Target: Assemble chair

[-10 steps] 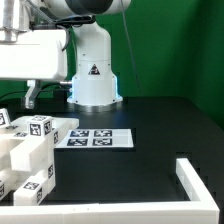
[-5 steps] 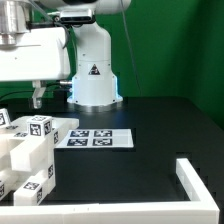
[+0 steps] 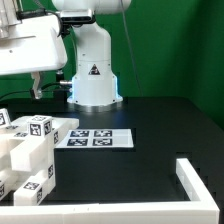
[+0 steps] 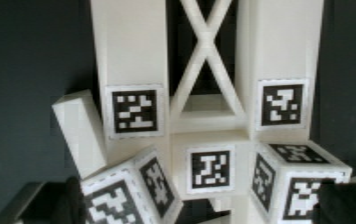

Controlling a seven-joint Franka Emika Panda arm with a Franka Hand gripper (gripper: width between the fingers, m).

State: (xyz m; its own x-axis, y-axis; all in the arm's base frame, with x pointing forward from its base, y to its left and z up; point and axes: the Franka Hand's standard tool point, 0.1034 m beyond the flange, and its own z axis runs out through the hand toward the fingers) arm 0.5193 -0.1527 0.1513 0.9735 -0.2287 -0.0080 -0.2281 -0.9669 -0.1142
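The chair's white parts (image 3: 28, 148) lie in a pile at the exterior view's lower left, blocks and panels with black-and-white tags. My gripper (image 3: 35, 90) hangs above the pile, well clear of it and touching nothing. In the wrist view the cross-braced frame (image 4: 207, 55) lies flat below me, with a tag on each of its two side rails, and several tagged blocks (image 4: 125, 192) are crowded close under the gripper (image 4: 201, 212). The dark fingers stand wide apart at the picture's two lower corners, open and empty.
The marker board (image 3: 97, 138) lies on the black table beside the pile. The low white L-shaped rail (image 3: 200, 182) sits at the exterior view's lower right. The robot's white base (image 3: 95, 75) stands behind, before a green backdrop.
The gripper has risen a little above the pile of parts and shifted slightly. The parts have not moved.
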